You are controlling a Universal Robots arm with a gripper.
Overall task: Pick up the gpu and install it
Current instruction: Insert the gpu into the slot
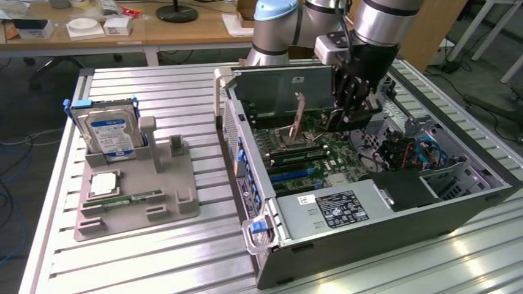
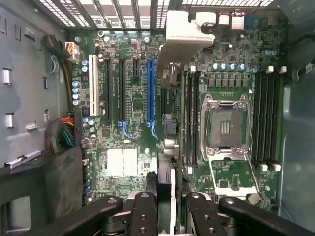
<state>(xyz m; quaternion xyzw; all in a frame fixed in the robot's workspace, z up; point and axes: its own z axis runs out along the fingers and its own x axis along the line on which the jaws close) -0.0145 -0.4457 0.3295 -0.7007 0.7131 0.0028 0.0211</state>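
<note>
gpu [image 2: 178, 46] is in my grip, seen edge-on, its silver bracket end pointing away from me toward the vented wall of the case [image 1: 384, 233]; it hangs over the board [image 2: 123, 162] and looks unseated; its edge runs roughly parallel to the blue slot [image 2: 150, 91] and just beside it, on the side facing the processor socket [image 2: 224, 128]; how high it sits above the blue slot I can't tell.

My gripper [image 2: 170, 199] is partly closed; fingers [image 2: 143, 216] are clamped on either face of the thin card, nothing else in them; in the exterior view I'm down inside the open case, above the board.

Further from the blue slot: black slots on its far side from the card; memory slots [image 2: 191, 113] between card and socket; cable bundle [image 2: 61, 132] well apart, past the black slots. Outside the case, well apart from the blue slot: hard drive [image 1: 110, 131] standing on the grey tray [image 1: 163, 202].

Step, my read: pick-up done, install in hand, at the lining-up stage. Next move calls for bringing the card's bottom edge square over the blue slot and the bracket to the rear opening; then a straight, even press; any tilt risks jamming on the slot lip or hitting nearby parts.
</note>
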